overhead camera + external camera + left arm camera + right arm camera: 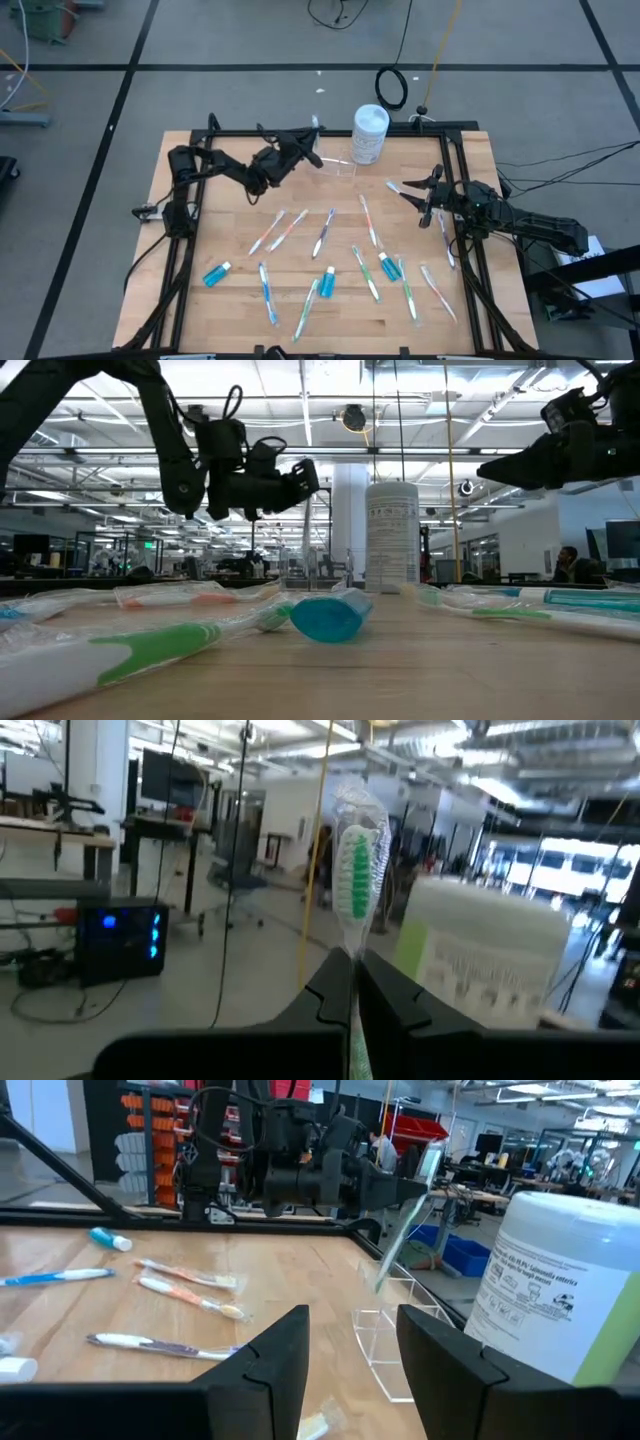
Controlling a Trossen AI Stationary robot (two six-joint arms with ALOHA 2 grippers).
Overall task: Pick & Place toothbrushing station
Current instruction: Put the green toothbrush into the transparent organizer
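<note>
One toothbrush (354, 870), handle hidden between fingers (335, 995)

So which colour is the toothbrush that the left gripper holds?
Green and white toothbrush, wrapped in clear plastic; the left wrist view shows it best.

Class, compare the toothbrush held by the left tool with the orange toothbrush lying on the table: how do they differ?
The held toothbrush has green bristles and is raised in the air; the orange toothbrush lies flat on the table. The left tool is shut on the held toothbrush, by the clear cup, while nothing grips the orange toothbrush. Both are slim and in clear wrappers.
</note>
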